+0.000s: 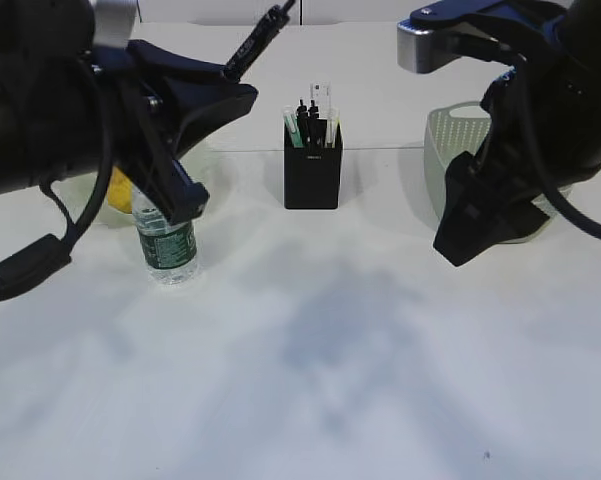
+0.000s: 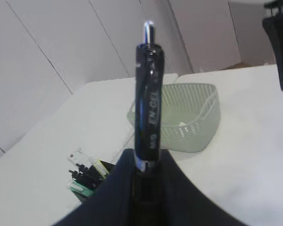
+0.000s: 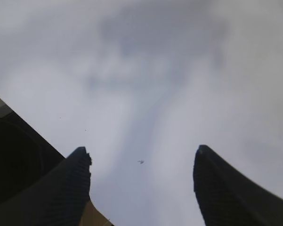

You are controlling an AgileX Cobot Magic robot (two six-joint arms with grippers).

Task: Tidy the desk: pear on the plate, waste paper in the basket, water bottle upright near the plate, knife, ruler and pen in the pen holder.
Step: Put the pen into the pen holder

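White matte tabletop (image 1: 330, 380) below: left end effector (image 2: 141, 172) clamps a glossy black pen (image 2: 147, 103), right end effector (image 3: 142, 162) spread wide.

At centre frame stands a black pen holder (image 1: 311, 170). The pen (image 2: 147, 99) is glossy black with pale lettering and a silver tip. The basket (image 2: 190, 117) at right is pale green mesh. The bottle (image 1: 167, 245) lower left is clear with a dark green label. The table (image 1: 310, 380) is white.
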